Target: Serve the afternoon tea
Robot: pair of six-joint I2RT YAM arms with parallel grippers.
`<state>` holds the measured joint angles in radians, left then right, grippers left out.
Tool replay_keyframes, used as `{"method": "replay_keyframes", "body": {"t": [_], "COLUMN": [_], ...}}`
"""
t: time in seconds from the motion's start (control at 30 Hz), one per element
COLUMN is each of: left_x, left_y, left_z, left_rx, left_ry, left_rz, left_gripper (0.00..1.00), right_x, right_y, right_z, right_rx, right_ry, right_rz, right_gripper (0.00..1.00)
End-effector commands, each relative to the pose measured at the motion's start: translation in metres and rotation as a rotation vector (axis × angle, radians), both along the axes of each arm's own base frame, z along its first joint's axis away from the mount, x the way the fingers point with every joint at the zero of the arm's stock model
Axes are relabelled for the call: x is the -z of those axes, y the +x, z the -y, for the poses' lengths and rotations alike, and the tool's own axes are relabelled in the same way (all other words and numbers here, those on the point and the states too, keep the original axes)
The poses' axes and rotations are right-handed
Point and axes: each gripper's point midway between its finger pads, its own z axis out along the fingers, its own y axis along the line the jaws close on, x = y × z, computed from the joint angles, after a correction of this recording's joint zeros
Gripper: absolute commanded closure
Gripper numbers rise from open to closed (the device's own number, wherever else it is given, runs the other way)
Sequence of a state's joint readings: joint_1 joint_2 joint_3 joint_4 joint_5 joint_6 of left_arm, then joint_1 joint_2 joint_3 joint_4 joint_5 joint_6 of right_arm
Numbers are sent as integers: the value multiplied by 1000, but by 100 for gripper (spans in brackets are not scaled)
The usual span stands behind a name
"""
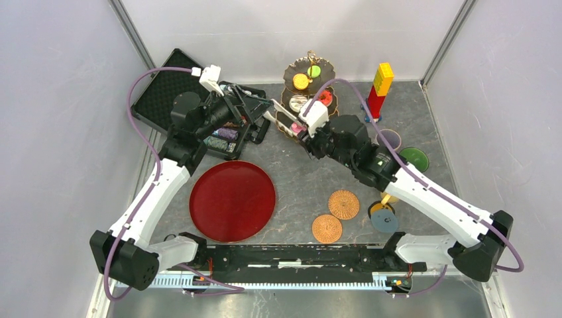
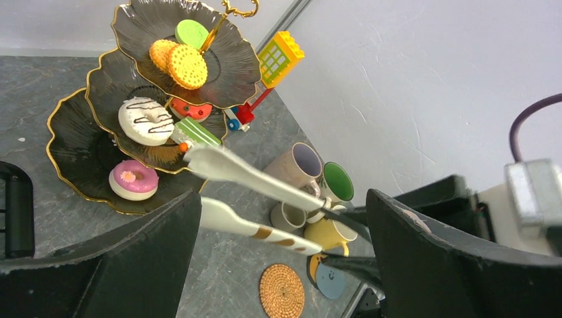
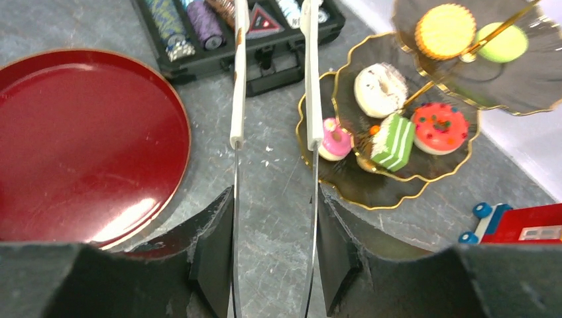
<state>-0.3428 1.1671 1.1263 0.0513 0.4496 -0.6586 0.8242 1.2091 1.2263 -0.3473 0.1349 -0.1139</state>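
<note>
Right hand [image 3: 275, 218] clamps the tongs [image 3: 238, 99], which reach out just beside the stand [image 3: 371, 192]; left hand [image 2: 281, 199], near the stand, has fingers apart.

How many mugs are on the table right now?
4, clustered together: lilac mug, green-lined mug beside it, small grey mug and yellow mug nearer the coasters. Others may be hidden.

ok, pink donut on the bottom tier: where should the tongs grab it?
Pinch the pink donut across its outer sides, tongs coming in low from the outer rim of the bottom tier. It lies flat at that rim, and the middle tier partly overhangs it, so straight down looks blocked.
</note>
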Motion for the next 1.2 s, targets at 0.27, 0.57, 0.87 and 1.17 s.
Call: {"method": "replay_keyframes", "body": {"t": [0.27,0.57,0.87,1.17], "left_x": [-19,-15,-16,-16], "left_y": [-4,-1,-2,-2], "left_z": [-3,-1,-1,0], "left_rx": [-8,1,3,8], "left_ry": [14,13,11,9], "left_rz": [78,64,66,65], "left_gripper": [0,0,0,0], "right_x": [91,166,220,243], "right_y": [-69,-121,-146,-147], "right_z": [-56,-111,-124,-129], "right_rx": [-231,-364,-410,-368], "right_ry": [-8,-47,-154,-167], "right_rz": [-108,-238,-296,-360], "right_gripper": [52,50,47,44]}}
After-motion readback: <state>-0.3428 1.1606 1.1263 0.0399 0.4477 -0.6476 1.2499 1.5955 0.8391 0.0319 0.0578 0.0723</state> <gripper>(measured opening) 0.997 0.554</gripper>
